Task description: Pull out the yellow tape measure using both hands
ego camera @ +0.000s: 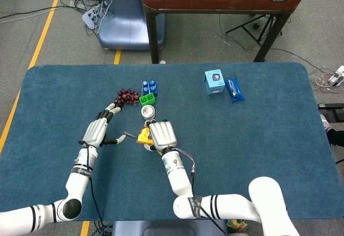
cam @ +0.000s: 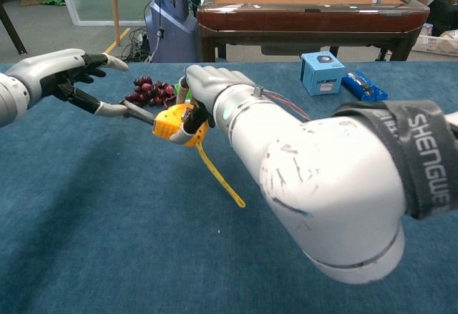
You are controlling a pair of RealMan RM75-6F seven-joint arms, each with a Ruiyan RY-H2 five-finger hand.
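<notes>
My right hand [ego camera: 161,134] [cam: 207,85] grips the yellow tape measure [ego camera: 143,136] [cam: 172,123] just above the blue table [ego camera: 258,139], near its middle. A yellow wrist strap [cam: 218,178] hangs from the case down to the cloth. To the left, my left hand [ego camera: 97,133] [cam: 61,71] touches the end of the tape with its thumb alone, with its fingers spread. A short dark length of tape blade [ego camera: 129,135] [cam: 139,112] runs between that hand and the case.
Behind the hands lie a bunch of dark grapes [ego camera: 126,96] [cam: 147,90], blue and green blocks [ego camera: 149,91] and a small silver tin [ego camera: 148,112]. A blue box [ego camera: 214,80] [cam: 321,71] and a blue packet [ego camera: 234,90] [cam: 363,85] sit at the back right.
</notes>
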